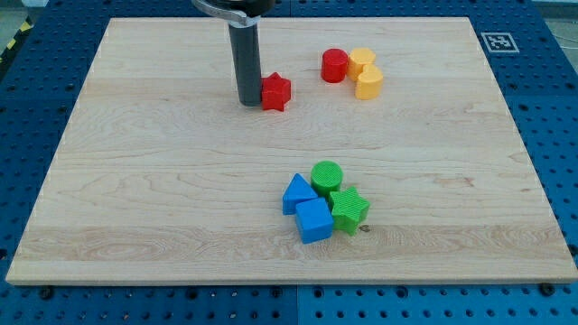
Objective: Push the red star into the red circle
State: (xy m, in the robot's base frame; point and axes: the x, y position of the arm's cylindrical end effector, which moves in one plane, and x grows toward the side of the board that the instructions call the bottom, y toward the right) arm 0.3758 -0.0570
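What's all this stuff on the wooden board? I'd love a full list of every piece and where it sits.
red star: one, red, upper middle of the board, touching my tip on its right.
red circle: one, red, to the view's right of the star, apart from it.
yellow blocks: two, yellow, one in front of the other, close beside the red circle on its right; shapes unclear.
green circle: one, green, lower middle cluster, top.
green star: one, green, cluster's right.
blue triangle: one, blue, cluster's left.
blue cube: one, blue, cluster's bottom.
wooden board: one, light wood, on a blue perforated table.
my tip: one, dark rod end, just left of the red star.
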